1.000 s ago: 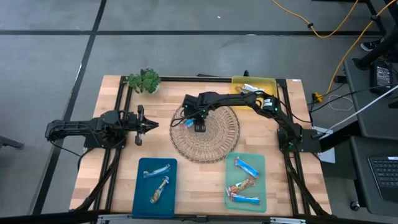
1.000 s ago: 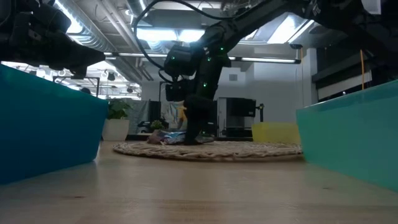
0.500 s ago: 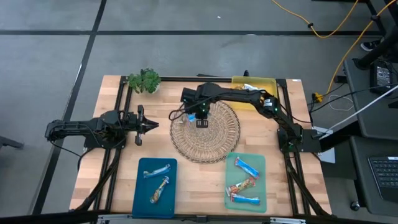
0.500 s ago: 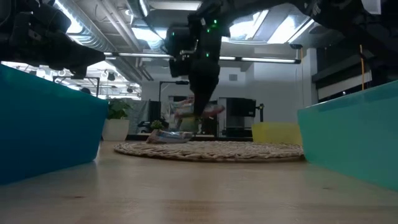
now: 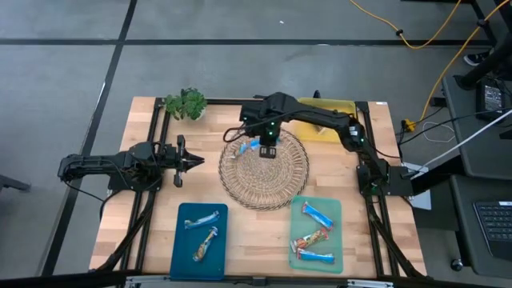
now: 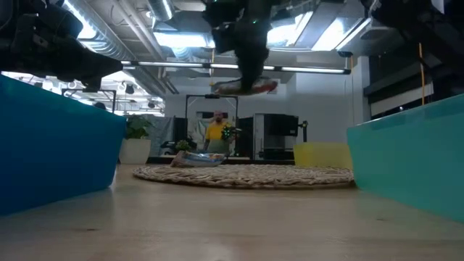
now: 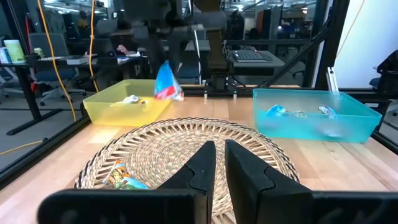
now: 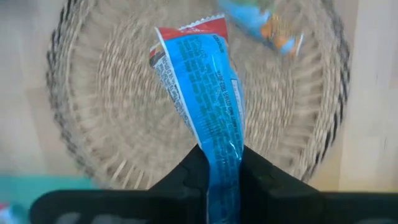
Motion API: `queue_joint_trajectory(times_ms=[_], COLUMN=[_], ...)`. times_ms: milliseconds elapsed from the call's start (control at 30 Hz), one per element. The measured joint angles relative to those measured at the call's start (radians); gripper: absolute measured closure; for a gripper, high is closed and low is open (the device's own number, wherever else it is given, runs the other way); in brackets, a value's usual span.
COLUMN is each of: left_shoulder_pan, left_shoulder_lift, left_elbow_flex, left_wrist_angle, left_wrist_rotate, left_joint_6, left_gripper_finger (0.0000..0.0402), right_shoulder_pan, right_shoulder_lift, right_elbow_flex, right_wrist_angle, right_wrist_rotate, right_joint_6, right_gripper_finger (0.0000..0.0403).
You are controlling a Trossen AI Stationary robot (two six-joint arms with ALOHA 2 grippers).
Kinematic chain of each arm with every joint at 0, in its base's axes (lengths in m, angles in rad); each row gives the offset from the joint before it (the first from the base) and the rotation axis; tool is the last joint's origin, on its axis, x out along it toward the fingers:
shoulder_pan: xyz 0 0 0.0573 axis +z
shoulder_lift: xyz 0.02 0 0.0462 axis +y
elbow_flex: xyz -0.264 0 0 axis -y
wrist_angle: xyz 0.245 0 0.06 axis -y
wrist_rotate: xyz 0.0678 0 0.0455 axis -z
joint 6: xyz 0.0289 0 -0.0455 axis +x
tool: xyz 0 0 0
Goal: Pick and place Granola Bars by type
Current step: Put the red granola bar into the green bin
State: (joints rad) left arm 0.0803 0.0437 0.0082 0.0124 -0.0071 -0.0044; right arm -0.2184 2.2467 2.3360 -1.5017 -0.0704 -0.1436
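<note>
My right gripper (image 5: 269, 151) hangs over the far part of the round woven mat (image 5: 276, 180), shut on a blue granola bar with a red end (image 8: 202, 93), which also shows high up in the low view (image 6: 243, 87). One more bar (image 5: 232, 157) lies flat on the mat's left part. The blue tray (image 5: 179, 250) holds two bars, the green tray (image 5: 336, 210) three, and the yellow tray (image 5: 346, 105) one. My left gripper (image 5: 194, 162) waits shut to the left of the mat, level with the table. My right gripper pinches the blue bar between its two fingers (image 8: 186, 171) by the middle of the wrapper (image 8: 222, 149), coming from above and pointing down. The bar is lifted clear, well above the mat, and sticks out past the fingertips, its red end (image 8: 193, 31) free.
A leafy green sprig (image 5: 185, 103) stands at the far left corner. Dark frame rails (image 5: 152, 200) run along the table's left and right sides. Bare wood shows between the blue and green trays at the near edge (image 5: 256, 248).
My right gripper has risen from the mat with the blue bar and moved a little toward the table's far and right edges. The bar has gone from lying on the mat to being lifted clear above it. The other bar stays on the mat.
</note>
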Motion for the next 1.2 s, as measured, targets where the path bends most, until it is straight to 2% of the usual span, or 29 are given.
queue_joint_trajectory(times_ms=[167,500,733,1200], left_shoulder_pan=[0.000,0.000,0.000,0.000], left_shoulder_lift=[0.000,0.000,0.000,0.000], left_elbow_flex=[0.000,0.000,0.000,0.000], left_wrist_angle=[0.000,0.000,0.000,0.000], left_wrist_rotate=[0.000,0.000,0.000,0.000], left_joint_6=[0.000,0.000,0.000,0.000], left_gripper_finger=[0.0370,0.0370,0.0370,0.0370], right_shoulder_pan=[0.001,0.028,0.085,0.254], right_shoulder_lift=[-0.056,-0.207,-0.341,-0.550], right_elbow_flex=[0.003,0.003,0.003,-0.023], right_wrist_angle=[-0.073,-0.070,-0.069,-0.068], right_wrist_rotate=[0.001,0.000,0.059,0.052], right_joint_6=[0.036,0.144,0.237,0.364], right_gripper_finger=[0.0345,0.0344,0.0344,0.0344])
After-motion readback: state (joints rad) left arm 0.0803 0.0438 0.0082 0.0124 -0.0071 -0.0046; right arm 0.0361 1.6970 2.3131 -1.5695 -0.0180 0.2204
